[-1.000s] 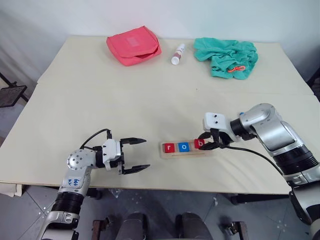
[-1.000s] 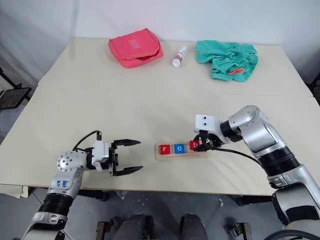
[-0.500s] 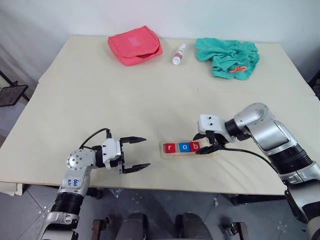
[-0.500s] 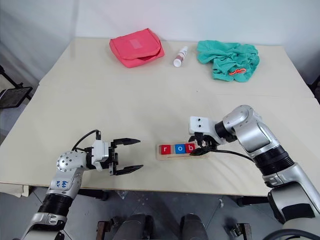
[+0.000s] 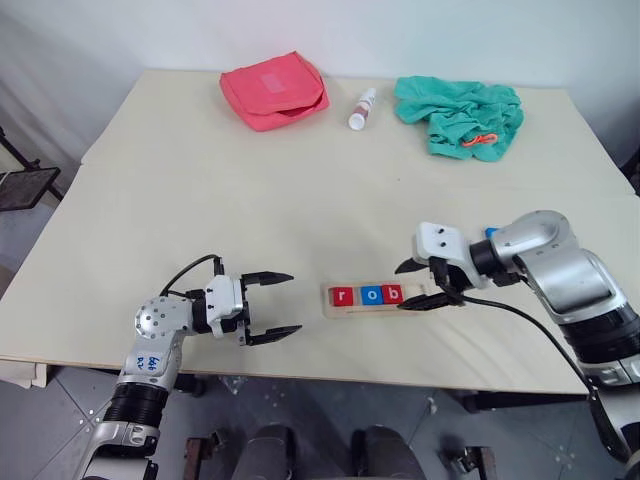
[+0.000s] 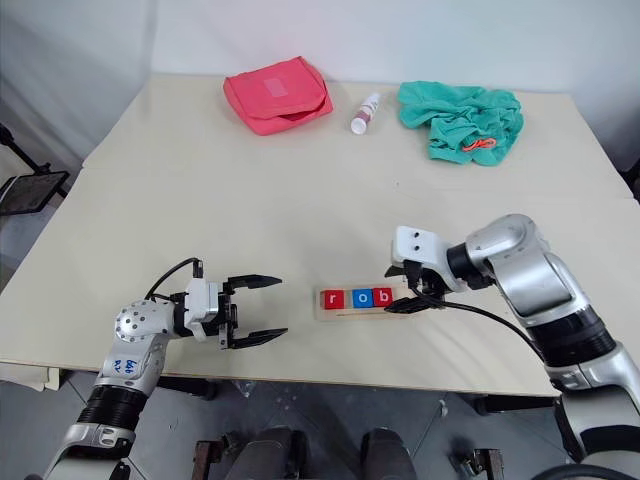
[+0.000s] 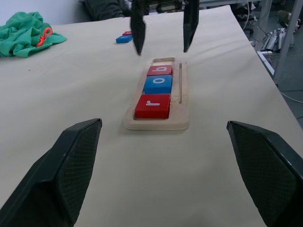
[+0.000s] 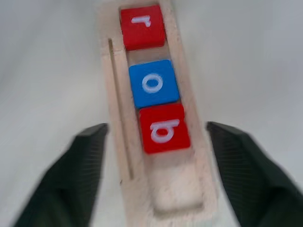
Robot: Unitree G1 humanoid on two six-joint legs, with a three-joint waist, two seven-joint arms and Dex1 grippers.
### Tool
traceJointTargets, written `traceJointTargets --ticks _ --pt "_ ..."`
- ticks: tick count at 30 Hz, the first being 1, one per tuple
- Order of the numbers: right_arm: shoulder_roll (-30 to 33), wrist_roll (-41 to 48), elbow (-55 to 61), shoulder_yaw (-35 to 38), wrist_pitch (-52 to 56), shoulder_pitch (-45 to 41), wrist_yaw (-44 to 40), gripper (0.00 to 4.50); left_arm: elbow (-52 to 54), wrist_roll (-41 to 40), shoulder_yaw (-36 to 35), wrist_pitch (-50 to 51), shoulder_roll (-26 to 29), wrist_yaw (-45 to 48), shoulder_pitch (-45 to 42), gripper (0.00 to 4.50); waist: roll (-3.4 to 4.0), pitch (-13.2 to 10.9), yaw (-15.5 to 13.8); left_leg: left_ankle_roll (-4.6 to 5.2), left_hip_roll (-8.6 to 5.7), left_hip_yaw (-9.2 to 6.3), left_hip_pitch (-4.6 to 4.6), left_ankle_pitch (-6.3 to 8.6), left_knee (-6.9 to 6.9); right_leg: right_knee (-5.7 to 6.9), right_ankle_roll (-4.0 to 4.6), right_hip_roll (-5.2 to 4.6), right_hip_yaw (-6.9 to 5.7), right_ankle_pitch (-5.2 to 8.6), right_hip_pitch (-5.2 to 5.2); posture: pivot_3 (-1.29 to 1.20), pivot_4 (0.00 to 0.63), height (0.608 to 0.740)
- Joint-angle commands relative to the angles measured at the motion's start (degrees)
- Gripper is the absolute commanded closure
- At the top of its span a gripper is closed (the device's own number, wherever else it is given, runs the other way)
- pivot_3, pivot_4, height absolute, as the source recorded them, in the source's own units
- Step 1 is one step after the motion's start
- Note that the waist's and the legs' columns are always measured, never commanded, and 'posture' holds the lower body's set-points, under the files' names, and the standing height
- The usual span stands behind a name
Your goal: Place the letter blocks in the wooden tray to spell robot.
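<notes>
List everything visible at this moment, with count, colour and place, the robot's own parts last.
Table: one, cream, under everything.
Wooden tray: one, pale wood, near the front edge, between the two tools.
Letter blocks in the tray: three; red r, blue o, red b, side by side from its left end.
Loose blocks: a blue one and a red one beyond the tray, by the right arm.
Pouch: one, red, far side.
Small bottle: one, white, between pouch and cloth.
Cloth: one, green with an orange bit, far right.
Left tool: open, left of the tray.
Right tool: open, empty, at the tray's right end.
</notes>
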State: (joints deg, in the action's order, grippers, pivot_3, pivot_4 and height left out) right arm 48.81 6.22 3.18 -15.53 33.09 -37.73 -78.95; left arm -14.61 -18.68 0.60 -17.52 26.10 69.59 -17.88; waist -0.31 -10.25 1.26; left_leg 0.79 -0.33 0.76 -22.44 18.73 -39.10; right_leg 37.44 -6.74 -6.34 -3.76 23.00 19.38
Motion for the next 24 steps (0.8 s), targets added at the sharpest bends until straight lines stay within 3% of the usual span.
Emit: traceJointTargets --ticks 1,6,7,24 --pt "1.5 1.0 1.8 2.5 -0.8 1.3 1.3 2.56 -0.4 -1.1 -0.5 -0.6 0.2 0.3 -0.9 0.0 0.0 0.0 0.0 0.0 0.0 0.0 0.0 0.0 0.0 0.0 0.0 0.0 0.0 0.0 0.0 0.0 0.15 0.74" --pt "1.3 0.0 0.1 1.5 -1.8 2.7 3.0 4.32 -0.7 -1.0 -0.3 -0.6 0.2 0.4 -1.3 0.0 0.0 0.0 0.2 -0.01 0.01 0.01 0.01 -0.01 0.0 0.01 0.0 0.01 -0.01 0.0 0.0 0.0 0.15 0.74" --pt "1.2 -0.2 -0.2 1.3 -2.1 2.7 3.4 4.46 -0.7 -1.0 -0.4 -0.6 0.2 0.4 -1.3 0.0 0.0 0.0 0.2 -0.01 0.01 0.01 0.01 -0.01 0.0 0.0 0.0 0.01 -0.01 0.0 0.01 0.0 0.15 0.74" --pt "-3.7 -1.8 -4.1 -1.8 -4.9 1.5 5.8 4.46 0.7 -1.2 -0.5 -0.3 0.7 0.1 -0.3 0.0 0.0 0.0 0.3 -0.02 0.01 -0.01 0.02 -0.01 0.0 0.01 0.0 0.01 -0.03 0.0 -0.01 0.0 0.15 0.74"
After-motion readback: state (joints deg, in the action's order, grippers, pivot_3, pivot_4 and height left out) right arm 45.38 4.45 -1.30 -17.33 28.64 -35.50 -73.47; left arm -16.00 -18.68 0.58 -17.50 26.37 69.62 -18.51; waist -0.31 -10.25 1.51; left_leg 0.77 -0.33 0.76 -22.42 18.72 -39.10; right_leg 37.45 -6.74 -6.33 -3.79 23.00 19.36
